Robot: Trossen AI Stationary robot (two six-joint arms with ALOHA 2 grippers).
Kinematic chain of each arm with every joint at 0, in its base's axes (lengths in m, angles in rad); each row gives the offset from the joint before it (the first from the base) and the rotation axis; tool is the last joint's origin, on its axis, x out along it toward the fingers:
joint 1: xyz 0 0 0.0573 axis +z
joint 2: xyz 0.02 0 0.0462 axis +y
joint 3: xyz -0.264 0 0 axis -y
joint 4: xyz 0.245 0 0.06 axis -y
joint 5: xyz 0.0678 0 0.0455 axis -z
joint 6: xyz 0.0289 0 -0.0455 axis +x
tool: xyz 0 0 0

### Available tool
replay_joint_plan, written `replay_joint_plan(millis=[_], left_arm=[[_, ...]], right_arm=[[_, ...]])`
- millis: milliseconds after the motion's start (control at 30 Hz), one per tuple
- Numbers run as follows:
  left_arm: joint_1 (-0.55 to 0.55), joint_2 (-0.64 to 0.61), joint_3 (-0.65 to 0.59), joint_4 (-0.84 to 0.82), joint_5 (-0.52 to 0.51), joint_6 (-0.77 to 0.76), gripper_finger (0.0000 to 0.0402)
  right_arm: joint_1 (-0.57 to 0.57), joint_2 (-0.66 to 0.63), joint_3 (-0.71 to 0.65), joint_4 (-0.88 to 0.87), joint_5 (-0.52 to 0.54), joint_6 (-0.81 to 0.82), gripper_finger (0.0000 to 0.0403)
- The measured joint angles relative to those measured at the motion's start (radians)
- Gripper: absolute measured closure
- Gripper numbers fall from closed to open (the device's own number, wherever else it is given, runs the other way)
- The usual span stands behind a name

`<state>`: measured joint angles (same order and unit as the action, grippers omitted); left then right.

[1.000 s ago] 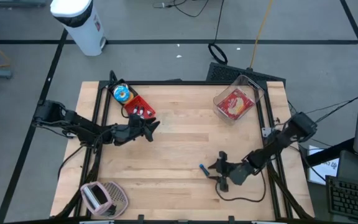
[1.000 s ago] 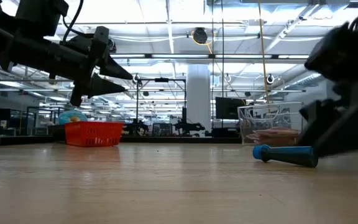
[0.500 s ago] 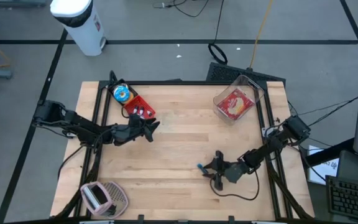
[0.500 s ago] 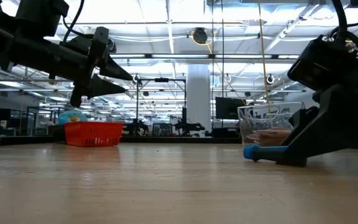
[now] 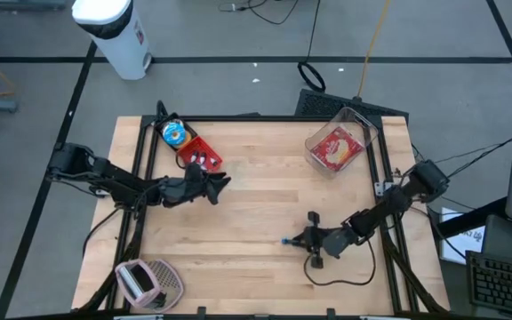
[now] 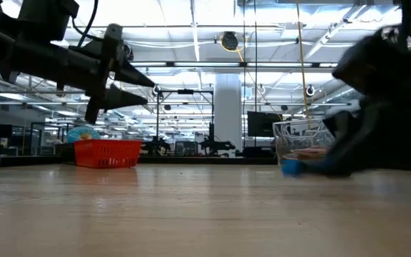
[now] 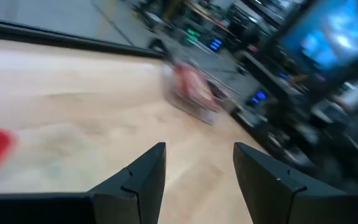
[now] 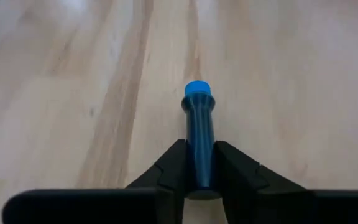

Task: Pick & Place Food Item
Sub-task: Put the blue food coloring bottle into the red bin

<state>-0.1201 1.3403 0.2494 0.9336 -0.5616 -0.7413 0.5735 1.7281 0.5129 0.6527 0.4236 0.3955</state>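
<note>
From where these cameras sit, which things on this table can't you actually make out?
- Blue tube: its rear end is hidden between the right gripper fingers in the right wrist view; the low view blurs it.
- Clear container: its reddish contents are too small in the high view and smeared in the left wrist view.
- Red basket: its wall hides the contents in the low view.
- Pink object: too small to identify in the high view.

Wide bare wood runs across the table (image 5: 256, 191) centre, clear passage between both arms. Far left corner is crowded: red basket (image 5: 199, 154) with the left gripper (image 5: 221, 180) hovering just beside it. Clear container (image 5: 339, 142) blocks the far right corner (wire walls). Pink basket (image 5: 149, 282) fills the near left corner.
</note>
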Motion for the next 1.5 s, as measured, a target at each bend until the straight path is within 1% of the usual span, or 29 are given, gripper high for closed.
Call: replay_joint_plan(millis=[100,233,367,467,533,600,800,1033,1200,1300,1400,1500], left_arm=[[-0.021,0.0,0.025,0.003,0.076,0.04,0.0215],[-0.064,0.014,0.104,-0.044,0.106,0.079,0.0215],[-0.079,0.069,0.234,-0.181,0.177,0.041,0.02],[-0.076,0.135,0.339,-0.305,0.178,-0.024,0.0177],[-0.07,0.185,0.406,-0.356,0.179,-0.04,0.0163],[-0.067,0.231,0.46,-0.362,0.195,-0.038,0.0152],[-0.065,0.363,0.594,-0.348,0.305,0.025,0.0138],[-0.064,0.459,0.688,-0.348,0.313,0.026,0.0137],[-0.062,0.483,0.722,-0.342,0.327,0.04,0.0144],[-0.055,0.484,0.731,-0.348,0.332,0.04,0.0154],[-0.046,0.484,0.732,-0.345,0.334,0.04,0.0179],[-0.039,0.484,0.732,-0.346,0.342,0.033,0.0224]], right_arm=[[-0.028,-0.07,0.002,-0.023,0.036,-0.094,0.0331],[-0.066,-0.149,0.002,-0.077,0.119,-0.23,0.0326],[-0.101,-0.212,0.004,-0.061,0.162,-0.373,0.0339],[-0.122,-0.242,0.01,-0.039,0.183,-0.462,0.0341],[-0.129,-0.255,0.024,-0.042,0.197,-0.507,0.0337],[-0.137,-0.257,0.044,-0.055,0.216,-0.551,0.0333],[-0.147,-0.258,0.066,-0.049,0.261,-0.646,0.0337],[-0.147,-0.258,0.07,0.042,0.261,-0.713,0.0335],[-0.147,-0.258,0.071,0.066,0.257,-0.733,0.0337],[-0.147,-0.258,0.071,0.062,0.257,-0.732,0.0336],[-0.147,-0.258,0.071,0.061,0.257,-0.731,0.0334],[-0.147,-0.258,0.071,0.062,0.257,-0.73,0.0335]])
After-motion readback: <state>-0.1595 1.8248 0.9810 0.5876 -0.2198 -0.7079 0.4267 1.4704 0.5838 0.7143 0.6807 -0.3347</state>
